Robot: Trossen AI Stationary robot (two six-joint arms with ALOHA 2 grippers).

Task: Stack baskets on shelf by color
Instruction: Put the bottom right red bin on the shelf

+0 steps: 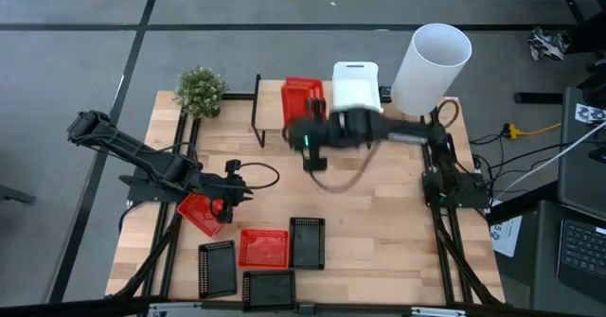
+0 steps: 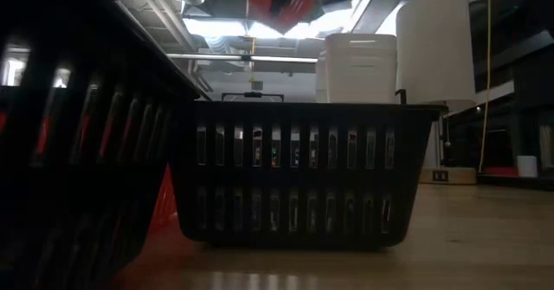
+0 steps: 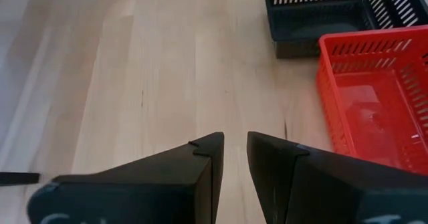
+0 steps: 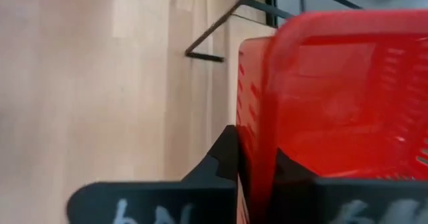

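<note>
I'm seeing the right gripper [image 4: 257,167] pinching a red basket's [image 4: 334,90] wall, holding it over the shelf [image 1: 270,118] beside the white baskets [image 1: 355,85]. The left gripper [image 3: 234,147] is hovering narrowly parted near another red basket [image 3: 378,93].

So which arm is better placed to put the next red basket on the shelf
Right. The right gripper is shut on a red basket right beside the shelf. The left gripper holds nothing, over the table by another red basket.
</note>
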